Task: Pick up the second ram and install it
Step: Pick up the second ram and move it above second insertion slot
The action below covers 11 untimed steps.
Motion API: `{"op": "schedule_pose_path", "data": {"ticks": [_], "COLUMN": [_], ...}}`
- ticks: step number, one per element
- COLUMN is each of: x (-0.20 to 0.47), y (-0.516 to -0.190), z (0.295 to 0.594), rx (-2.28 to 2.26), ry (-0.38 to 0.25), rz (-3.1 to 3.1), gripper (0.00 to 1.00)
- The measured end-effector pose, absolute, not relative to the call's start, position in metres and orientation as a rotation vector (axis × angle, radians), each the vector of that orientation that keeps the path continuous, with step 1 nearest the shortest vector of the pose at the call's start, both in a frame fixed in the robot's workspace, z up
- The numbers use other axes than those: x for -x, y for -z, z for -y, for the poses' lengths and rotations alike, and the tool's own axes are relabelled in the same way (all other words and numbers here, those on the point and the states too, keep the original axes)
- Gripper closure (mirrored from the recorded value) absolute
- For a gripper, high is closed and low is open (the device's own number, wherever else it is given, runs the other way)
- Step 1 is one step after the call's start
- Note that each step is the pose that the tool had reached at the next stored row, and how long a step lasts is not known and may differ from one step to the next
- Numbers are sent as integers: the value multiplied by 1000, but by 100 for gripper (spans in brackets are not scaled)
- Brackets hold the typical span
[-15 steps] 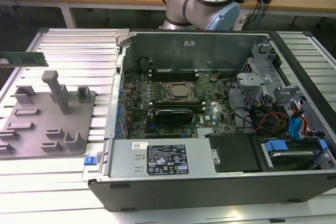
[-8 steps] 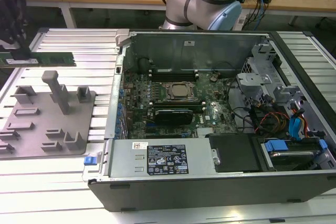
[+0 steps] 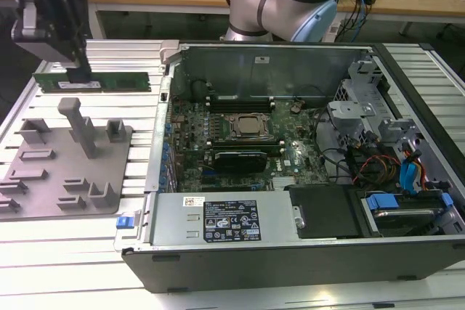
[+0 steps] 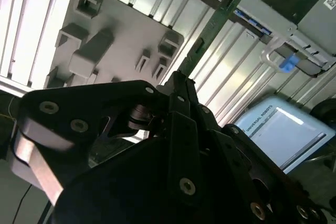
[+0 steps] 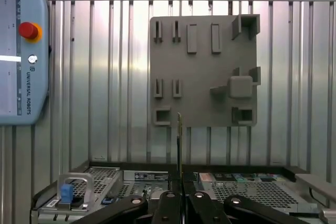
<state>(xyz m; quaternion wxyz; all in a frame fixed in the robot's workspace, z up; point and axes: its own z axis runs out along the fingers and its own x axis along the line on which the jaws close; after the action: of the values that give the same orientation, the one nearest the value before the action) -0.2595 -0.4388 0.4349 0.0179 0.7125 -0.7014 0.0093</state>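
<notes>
Second ram sits clamped edge-up between the gripper's closed fingers. Grey fixture plate lies nearby.

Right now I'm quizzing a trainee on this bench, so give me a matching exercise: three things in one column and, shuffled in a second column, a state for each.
Things
1. Long, thin green circuit-board stick, the second ram
2. Flat grey plastic fixture plate with upright blocks
3. Big black metal computer case

States
a. Lying flat on the slatted metal table
b. Side open, green motherboard showing
c. Clamped in the black claw

Pairs: 1-c, 2-a, 3-b
</notes>
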Motion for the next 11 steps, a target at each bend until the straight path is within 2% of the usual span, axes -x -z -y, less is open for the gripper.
{"op": "schedule_pose_path", "data": {"ticks": [11], "x": [183], "y": [-435], "z": [439], "rx": [-2213], "ry": [-29], "rz": [2179], "gripper": [90]}}
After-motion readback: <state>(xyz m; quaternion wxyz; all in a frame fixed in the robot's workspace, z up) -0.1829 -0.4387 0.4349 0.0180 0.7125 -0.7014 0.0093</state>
